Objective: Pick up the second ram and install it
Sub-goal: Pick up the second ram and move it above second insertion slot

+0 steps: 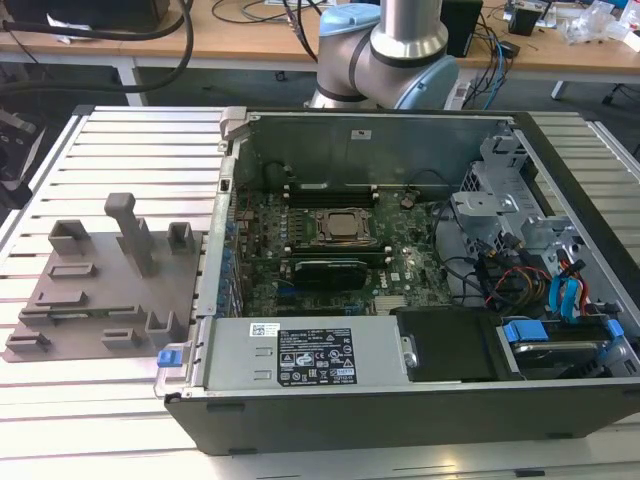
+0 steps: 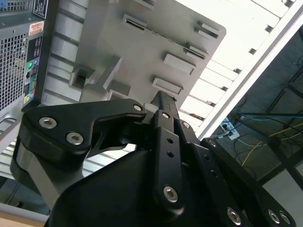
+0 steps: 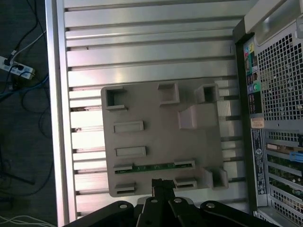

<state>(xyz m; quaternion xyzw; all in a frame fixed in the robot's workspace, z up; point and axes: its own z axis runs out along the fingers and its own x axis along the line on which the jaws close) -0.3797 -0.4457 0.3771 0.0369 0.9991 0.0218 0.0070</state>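
Note:
In the first wrist view the second ram (image 3: 154, 167), a thin green stick, lies on edge between two small grey holder blocks on the grey holder plate (image 3: 156, 123). My gripper (image 3: 158, 182) hovers above the plate's edge, high above the ram and apart from it. Its black fingers are shut together with nothing between them. The second wrist view looks past the gripper (image 2: 160, 98) from behind, with the plate (image 2: 142, 52) beyond it. In the exterior view the plate (image 1: 90, 260) lies at the left of the open computer case (image 1: 400, 250).
The case's perforated rear panel (image 3: 279, 94) stands beside the plate. Taller grey blocks (image 3: 191, 116) rise from the plate. The ribbed metal table (image 3: 142, 47) ends at an edge with cables on the floor beyond (image 3: 19, 71). Inside the case are the motherboard (image 1: 340, 240) and drive cages (image 1: 520, 230).

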